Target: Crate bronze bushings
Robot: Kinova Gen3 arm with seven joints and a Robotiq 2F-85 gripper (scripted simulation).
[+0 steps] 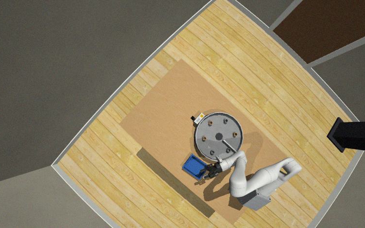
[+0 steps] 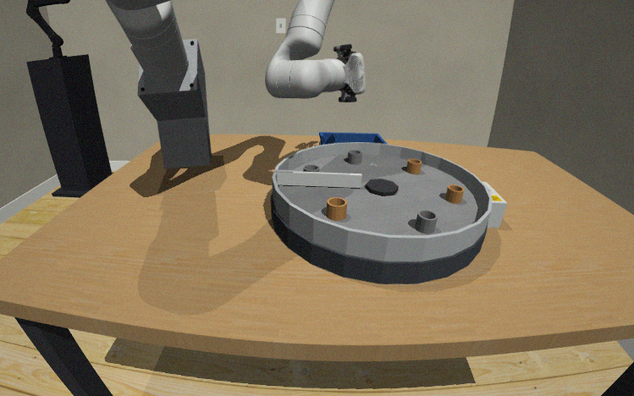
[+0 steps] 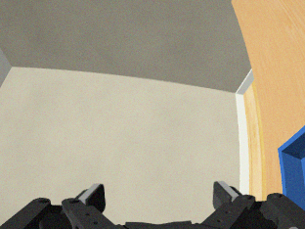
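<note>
The grey turning table (image 2: 380,211) (image 1: 218,136) carries three bronze bushings (image 2: 336,208) (image 2: 454,193) (image 2: 413,166) and three steel bushings (image 2: 426,221) (image 2: 354,156) (image 2: 311,167). In the top view the bronze ones sit at the table's upper left (image 1: 210,123), left (image 1: 203,138) and right (image 1: 235,134). The blue crate (image 1: 194,166) (image 2: 350,137) stands beside the table and looks empty. My gripper (image 1: 207,171) (image 3: 158,196) is open and empty. It hangs high above the crate's near edge and points sideways towards the wall. The crate shows at the right edge of the wrist view (image 3: 295,164).
A white bar (image 2: 318,178) lies fixed across part of the turning table. A small white box (image 2: 495,202) with a yellow label sits against the table's rim. The arm's grey base (image 2: 176,112) and a black pedestal (image 2: 70,123) stand at the back left.
</note>
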